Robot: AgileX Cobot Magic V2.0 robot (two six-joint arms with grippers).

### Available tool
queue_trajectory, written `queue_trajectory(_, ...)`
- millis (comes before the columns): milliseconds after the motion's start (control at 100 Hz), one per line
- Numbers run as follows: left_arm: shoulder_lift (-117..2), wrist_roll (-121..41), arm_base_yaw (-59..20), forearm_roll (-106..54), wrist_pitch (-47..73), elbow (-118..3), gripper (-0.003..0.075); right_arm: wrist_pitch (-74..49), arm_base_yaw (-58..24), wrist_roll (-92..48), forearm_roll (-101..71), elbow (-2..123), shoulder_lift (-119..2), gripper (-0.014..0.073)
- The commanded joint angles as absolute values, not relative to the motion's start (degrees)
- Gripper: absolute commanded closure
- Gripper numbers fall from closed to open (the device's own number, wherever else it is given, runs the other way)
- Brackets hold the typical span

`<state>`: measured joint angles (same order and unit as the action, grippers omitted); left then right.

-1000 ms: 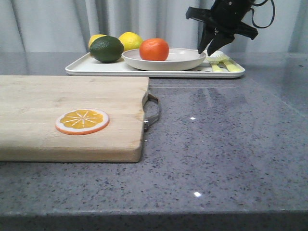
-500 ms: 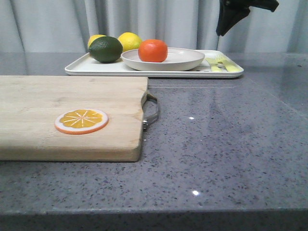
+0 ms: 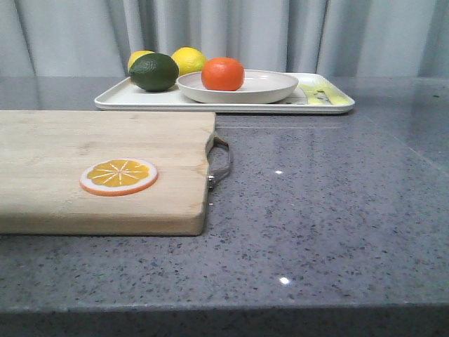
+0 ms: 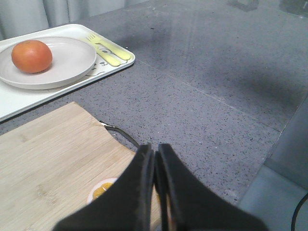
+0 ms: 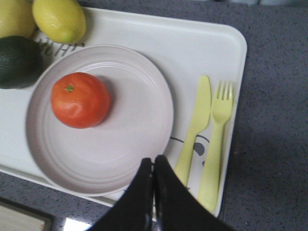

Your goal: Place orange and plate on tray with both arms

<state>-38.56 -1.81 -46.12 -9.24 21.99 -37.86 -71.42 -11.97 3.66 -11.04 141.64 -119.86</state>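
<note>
The orange (image 3: 223, 74) lies in the off-white plate (image 3: 270, 88), and the plate stands on the cream-white tray (image 3: 119, 100) at the back of the table. From above, the orange (image 5: 80, 99) lies left of centre in the plate (image 5: 139, 120) on the tray (image 5: 192, 43). They also show in the left wrist view: orange (image 4: 32, 56), plate (image 4: 72, 57), tray (image 4: 122, 61). My right gripper (image 5: 154, 161) is shut and empty, high above the plate's near rim. My left gripper (image 4: 155, 150) is shut and empty above the cutting board's right end. Neither gripper shows in the front view.
Two lemons (image 3: 189, 60) and a dark green avocado (image 3: 154, 71) lie on the tray's left part. A yellow-green knife (image 5: 196, 120) and fork (image 5: 216, 130) lie on its right part. A wooden cutting board (image 3: 91, 147) with an orange slice disc (image 3: 119, 176) and a metal handle (image 3: 223, 160) fills the front left.
My right gripper rose from beside the plate's right rim and left the front view at the top. The orange, plate and tray have stayed put.
</note>
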Motion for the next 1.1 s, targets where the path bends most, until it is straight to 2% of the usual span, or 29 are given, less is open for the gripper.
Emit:
queue_trajectory(0,-38.64,-2.01,-46.01,-9.41,17.86,-39.37,0.0741,-75.9,-13.02,2.84,-11.14,143.09,-114.02,0.067)
queue_trajectory(170,-38.64,-2.01,-46.01,-9.41,17.86,-39.37,0.0741,-75.9,-15.06,2.84,-11.33,139.78,-109.36,0.067)
queue_trajectory(310,-38.64,-2.01,-46.01,-9.41,17.86,-39.37,0.0741,-73.72,-16.0,2.22,-11.19,130.79,-103.0,0.067)
queue_trajectory(480,-38.64,-2.01,-46.01,-9.41,17.86,-39.37,0.0741,-69.44,-15.98,0.76,-11.1,116.16,-92.65,0.067)
queue_trajectory(790,-38.64,-2.01,-46.01,-10.18,17.86,-39.37,0.0741,-49.65,-15.98,0.0,-9.84,84.97,-68.41,0.067)
queue_trajectory(1090,-38.53,-2.01,-46.01,-10.18,17.86,-39.37,0.074,-40.77,-15.98,0.0,-5.9,58.86,-48.83,0.067)
